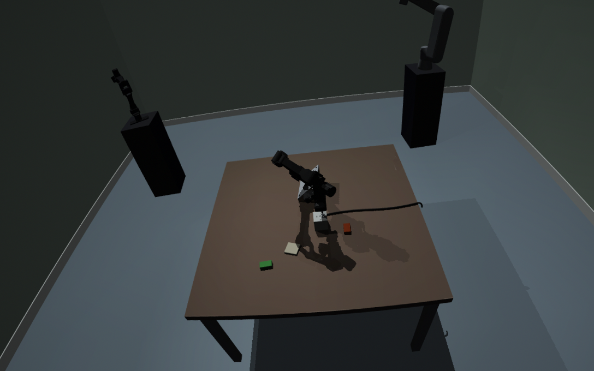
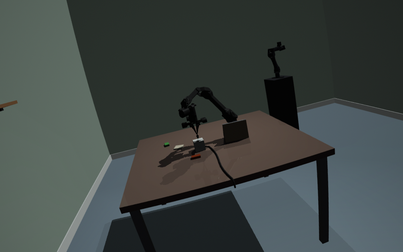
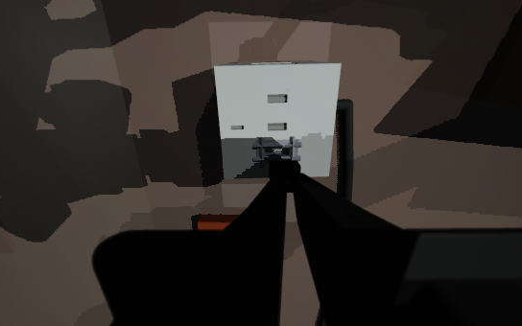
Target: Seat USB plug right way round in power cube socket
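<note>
The white power cube (image 1: 321, 225) (image 2: 199, 146) (image 3: 307, 96) stands upright on the table. Its top shows three openings in the wrist view, and a grey guide bracket (image 3: 296, 150) around the socket near its lower edge there. My gripper (image 2: 197, 134) (image 3: 288, 182) points down over that side of the cube and is shut on the small black USB plug (image 2: 197, 136) (image 3: 285, 168). Part of the bracket's inside shows beyond the plug, so the plug seems raised, with its tip hidden. Which way round it faces cannot be told.
A black cable (image 1: 373, 209) (image 2: 220, 164) (image 3: 347, 149) runs beside the cube to the table edge. A red block (image 1: 346, 228) (image 2: 196, 156) (image 3: 213, 225) lies near the cube. A cream tile (image 1: 292, 249) (image 2: 178, 146), a green block (image 1: 265, 264) (image 2: 166, 144) and an upright panel (image 2: 235, 131) also stand on the table.
</note>
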Controlling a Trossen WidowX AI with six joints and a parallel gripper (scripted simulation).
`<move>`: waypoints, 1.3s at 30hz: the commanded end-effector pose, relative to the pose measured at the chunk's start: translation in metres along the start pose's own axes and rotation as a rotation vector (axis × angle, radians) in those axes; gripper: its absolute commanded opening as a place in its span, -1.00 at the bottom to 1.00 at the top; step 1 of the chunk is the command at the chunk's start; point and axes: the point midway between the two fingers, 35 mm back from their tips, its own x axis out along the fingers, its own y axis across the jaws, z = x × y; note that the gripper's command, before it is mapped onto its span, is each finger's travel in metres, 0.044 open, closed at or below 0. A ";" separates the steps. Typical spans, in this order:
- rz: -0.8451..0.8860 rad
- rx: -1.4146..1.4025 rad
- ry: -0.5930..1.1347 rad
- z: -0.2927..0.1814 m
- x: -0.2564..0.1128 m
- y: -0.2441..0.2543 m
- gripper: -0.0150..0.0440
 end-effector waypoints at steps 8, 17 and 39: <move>0.003 -0.011 0.004 -0.001 -0.004 0.001 -0.49; 0.002 -0.221 0.001 0.000 -0.002 0.000 -0.49; 0.002 -0.798 0.000 0.000 -0.002 0.000 -0.49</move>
